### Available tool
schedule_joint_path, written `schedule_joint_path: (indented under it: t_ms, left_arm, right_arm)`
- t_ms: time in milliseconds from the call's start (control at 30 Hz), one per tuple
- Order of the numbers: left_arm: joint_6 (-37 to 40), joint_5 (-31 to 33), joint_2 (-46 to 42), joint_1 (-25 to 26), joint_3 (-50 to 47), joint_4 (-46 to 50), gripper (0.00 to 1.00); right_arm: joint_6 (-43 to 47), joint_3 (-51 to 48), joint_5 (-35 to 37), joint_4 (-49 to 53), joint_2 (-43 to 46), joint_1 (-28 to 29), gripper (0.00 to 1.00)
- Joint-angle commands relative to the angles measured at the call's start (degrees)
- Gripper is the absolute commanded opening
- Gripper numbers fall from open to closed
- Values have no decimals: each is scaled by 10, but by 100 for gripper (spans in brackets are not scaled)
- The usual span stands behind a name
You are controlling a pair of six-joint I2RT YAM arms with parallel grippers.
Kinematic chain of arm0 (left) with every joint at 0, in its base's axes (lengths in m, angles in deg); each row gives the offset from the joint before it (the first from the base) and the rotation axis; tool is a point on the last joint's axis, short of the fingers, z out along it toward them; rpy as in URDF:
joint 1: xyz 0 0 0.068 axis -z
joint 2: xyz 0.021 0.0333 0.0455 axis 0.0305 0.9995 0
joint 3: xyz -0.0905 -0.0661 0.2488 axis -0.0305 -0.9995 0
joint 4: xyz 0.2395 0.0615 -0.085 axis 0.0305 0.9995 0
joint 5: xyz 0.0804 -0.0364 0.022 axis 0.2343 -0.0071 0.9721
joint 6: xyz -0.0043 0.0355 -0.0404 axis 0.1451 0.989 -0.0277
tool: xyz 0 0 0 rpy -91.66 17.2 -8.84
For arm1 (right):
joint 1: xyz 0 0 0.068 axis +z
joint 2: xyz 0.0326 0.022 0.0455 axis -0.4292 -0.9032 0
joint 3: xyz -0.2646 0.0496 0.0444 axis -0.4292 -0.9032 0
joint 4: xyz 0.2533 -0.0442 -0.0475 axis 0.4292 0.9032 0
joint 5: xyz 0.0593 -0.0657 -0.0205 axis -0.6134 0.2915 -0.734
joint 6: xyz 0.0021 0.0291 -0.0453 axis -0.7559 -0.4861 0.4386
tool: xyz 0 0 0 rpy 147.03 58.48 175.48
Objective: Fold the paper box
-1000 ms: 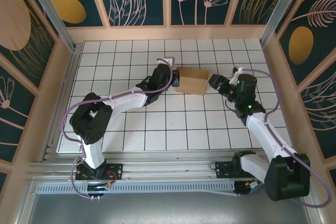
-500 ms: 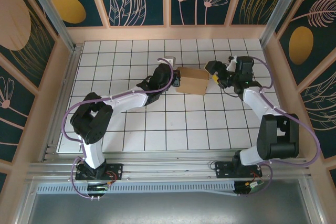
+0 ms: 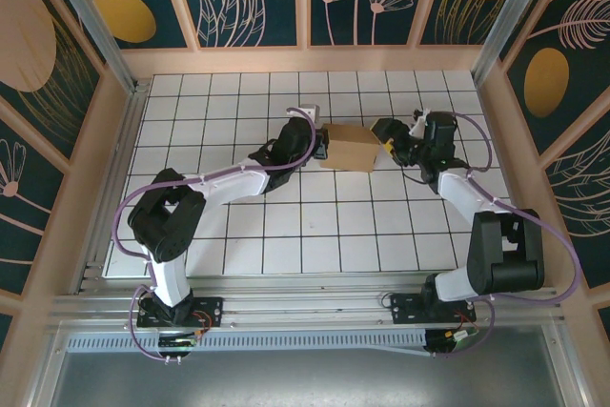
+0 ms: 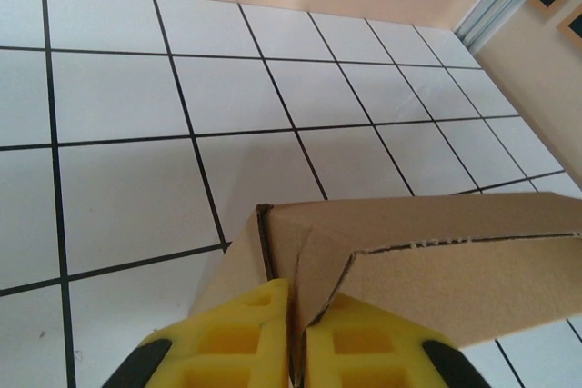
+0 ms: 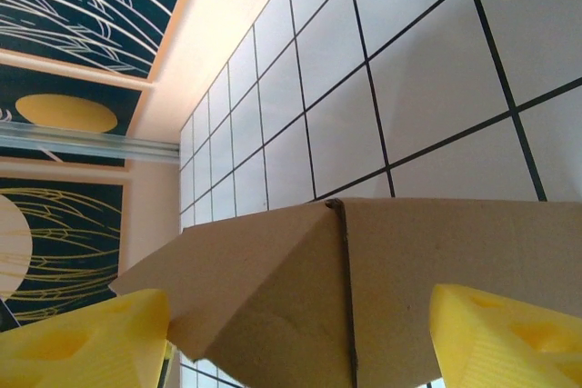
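We have the box [image 3: 348, 147] lying lengthwise between both claws: left claw [image 4: 297, 338] pinching one end, right claw [image 5: 291, 329] spread astride the other end.

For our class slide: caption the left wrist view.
The left pincer pinching an edge of the paper box over the grid table.
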Motion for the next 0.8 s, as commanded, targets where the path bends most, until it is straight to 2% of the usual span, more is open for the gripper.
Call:
schedule_joint_path:
  t_ms: [0,400,600,733,767]
  left_arm:
    - [-10,-45,17,16,-55,137,24]
    - [-25,-86,-73,16,-87,94,27]
    - [-33,-70,-110,16,-71,110,28]
    - [-96,-40,-156,13,-77,85,29]
    - [-112,-27,-165,12,-74,82,35]
  right_arm:
    - [-7,-32,48,23,-9,5,74]
    - [-10,-28,68,12,-27,6,73]
    - [-2,-2,77,19,-42,11,73]
    - [0,1,86,20,-46,11,73]
    - [0,1,85,20,-46,11,73]
